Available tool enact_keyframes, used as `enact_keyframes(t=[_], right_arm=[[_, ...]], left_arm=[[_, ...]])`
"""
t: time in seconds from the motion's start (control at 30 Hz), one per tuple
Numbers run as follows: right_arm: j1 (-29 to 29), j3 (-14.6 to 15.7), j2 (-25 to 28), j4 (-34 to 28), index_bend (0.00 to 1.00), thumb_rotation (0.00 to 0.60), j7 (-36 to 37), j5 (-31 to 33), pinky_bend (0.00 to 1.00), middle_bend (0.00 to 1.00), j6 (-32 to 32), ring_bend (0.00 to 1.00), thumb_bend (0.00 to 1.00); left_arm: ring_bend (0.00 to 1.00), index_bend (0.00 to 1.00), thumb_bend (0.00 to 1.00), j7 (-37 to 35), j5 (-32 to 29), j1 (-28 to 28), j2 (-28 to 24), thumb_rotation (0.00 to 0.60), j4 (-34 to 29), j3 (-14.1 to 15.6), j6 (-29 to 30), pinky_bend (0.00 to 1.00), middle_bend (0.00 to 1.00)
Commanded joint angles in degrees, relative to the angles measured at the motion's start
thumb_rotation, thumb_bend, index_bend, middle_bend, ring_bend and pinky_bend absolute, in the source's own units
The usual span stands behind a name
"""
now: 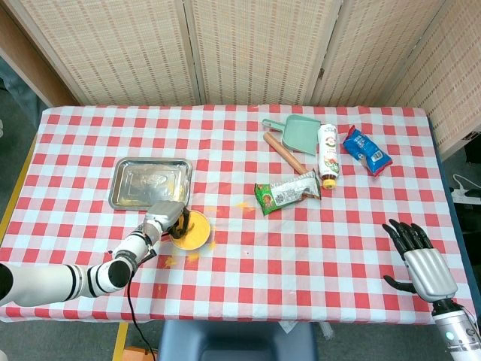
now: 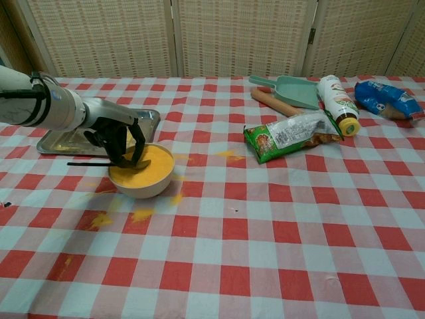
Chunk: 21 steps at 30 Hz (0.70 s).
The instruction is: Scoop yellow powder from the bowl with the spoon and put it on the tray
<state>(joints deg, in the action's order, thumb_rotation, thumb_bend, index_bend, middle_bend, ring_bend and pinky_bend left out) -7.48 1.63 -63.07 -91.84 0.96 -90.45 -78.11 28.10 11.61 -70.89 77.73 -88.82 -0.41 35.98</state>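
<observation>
Left hand pinching spoon at bowl, scoop end in yellow powder.
Fingers closed round the thin black handle, which sticks out left. Powder looks loose, spills easily: keep spoon level, grip mid-handle. Tray just behind bowl. Right hand idle, fingers spread, holding nothing.

A table covered with a red-and-white checked tablecloth fills most of the head view. Behind it, across the top of the frame, stands a folding screen of woven beige panels in pale wooden frames. Grey floor shows at the left edge, with a brown wooden strip in the upper left corner. At the right edge, a white power strip lies on the floor. Lighting is even and bright.
</observation>
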Motion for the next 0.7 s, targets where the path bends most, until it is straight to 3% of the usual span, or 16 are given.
enact_keyframes(t=[0.03, 0.33, 0.7], right_arm=[[0.0, 0.0, 0.0, 0.0, 0.00, 0.600, -0.1, 0.0, 0.00, 0.00, 0.0, 0.00, 0.09], [0.1, 0.1, 0.0, -0.1, 0.00, 0.600, -0.3, -0.1, 0.00, 0.00, -0.1, 0.00, 0.09], [0.0, 0.0, -0.1, -0.1, 0.00, 0.600, -0.4, 0.1, 0.00, 0.00, 0.0, 0.00, 0.09]], left_arm=[[1.00, 0.66, 0.91, -1.4, 1.0, 0.4, -0.4, 0.600, 0.0, -0.2, -0.4, 1.00, 1.00], [1.00, 0.63, 0.85, -5.3, 4.4, 1.8, -0.6, 0.600, 1.0, -0.3, -1.1, 1.00, 1.00], [1.00, 0.63, 0.85, -6.6, 1.8, -0.2, 0.7, 0.600, 5.4, 2.2, -3.9, 1.00, 1.00]])
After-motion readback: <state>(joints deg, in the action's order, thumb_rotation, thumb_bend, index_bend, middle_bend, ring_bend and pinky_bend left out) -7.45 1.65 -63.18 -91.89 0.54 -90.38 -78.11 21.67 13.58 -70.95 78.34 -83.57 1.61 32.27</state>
